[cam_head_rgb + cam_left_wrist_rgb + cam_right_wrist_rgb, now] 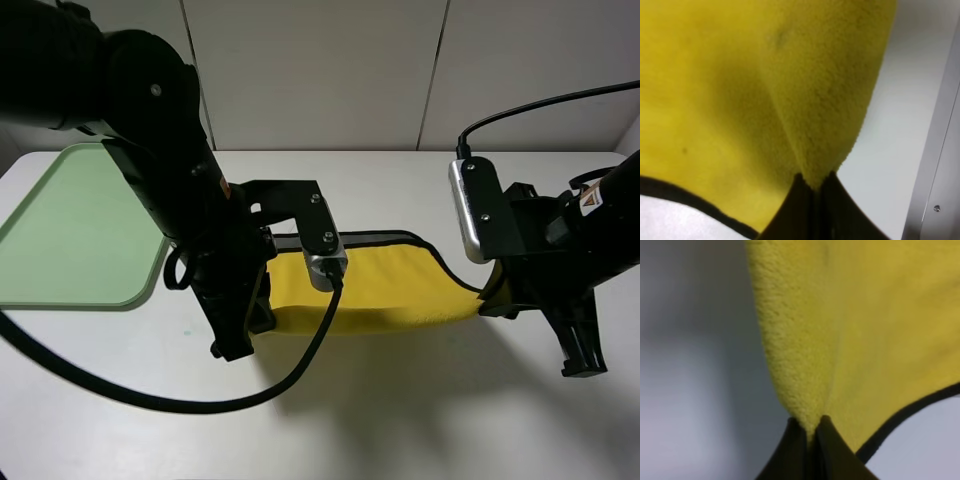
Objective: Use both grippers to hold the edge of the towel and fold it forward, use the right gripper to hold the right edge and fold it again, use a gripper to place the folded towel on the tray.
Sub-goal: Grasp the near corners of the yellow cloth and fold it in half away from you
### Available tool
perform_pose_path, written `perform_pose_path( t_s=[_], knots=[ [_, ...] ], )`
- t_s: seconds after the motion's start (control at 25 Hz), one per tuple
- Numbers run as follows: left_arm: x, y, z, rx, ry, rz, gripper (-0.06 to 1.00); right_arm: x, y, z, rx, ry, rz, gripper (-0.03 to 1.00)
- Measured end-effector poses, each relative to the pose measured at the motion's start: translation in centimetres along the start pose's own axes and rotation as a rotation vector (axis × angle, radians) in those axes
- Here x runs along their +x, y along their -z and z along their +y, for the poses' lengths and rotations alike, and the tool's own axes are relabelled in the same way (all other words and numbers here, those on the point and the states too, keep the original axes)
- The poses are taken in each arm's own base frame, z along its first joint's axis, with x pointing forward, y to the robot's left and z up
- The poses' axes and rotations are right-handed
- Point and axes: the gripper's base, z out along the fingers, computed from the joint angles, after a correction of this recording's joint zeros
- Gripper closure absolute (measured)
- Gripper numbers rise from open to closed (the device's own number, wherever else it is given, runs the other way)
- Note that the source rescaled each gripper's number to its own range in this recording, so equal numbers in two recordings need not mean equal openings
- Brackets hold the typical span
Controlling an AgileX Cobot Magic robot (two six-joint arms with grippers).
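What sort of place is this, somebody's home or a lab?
Most likely a robot lab bench: a bare white table, plain white wall panels behind it, and two cabled robot arms holding a yellow towel beside a green tray.

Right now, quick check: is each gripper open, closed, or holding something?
Left gripper: closed, pinching a fold of the towel.
Right gripper: closed, pinching the towel too.

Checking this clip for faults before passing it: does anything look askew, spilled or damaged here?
Nothing stands out. The square yellow plush towel is pinched at either end by the left pincer and the right pincer, sagging slightly between them, with no tear showing. The pale green plastic tray lies flat on the white table.
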Motion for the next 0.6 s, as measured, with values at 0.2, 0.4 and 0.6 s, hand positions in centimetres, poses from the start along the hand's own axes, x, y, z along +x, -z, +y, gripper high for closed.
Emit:
perform_pose_path(
  t_s=[0.2,0.4,0.6],
  knots=[
    [0.0,1.6,-0.4,-0.023,-0.006,-0.037,0.94,0.0,1.5,0.6,0.015,-0.014,-0.014,0.97],
    [0.2,2.2,-0.8,0.003,0.009,-0.017,0.94,0.0,2.7,1.2,0.029,-0.055,-0.028,0.97],
    [0.4,2.3,-1.0,0.030,0.013,0.011,0.94,0.1,3.6,1.8,0.030,-0.090,-0.036,0.97]
  ],
)
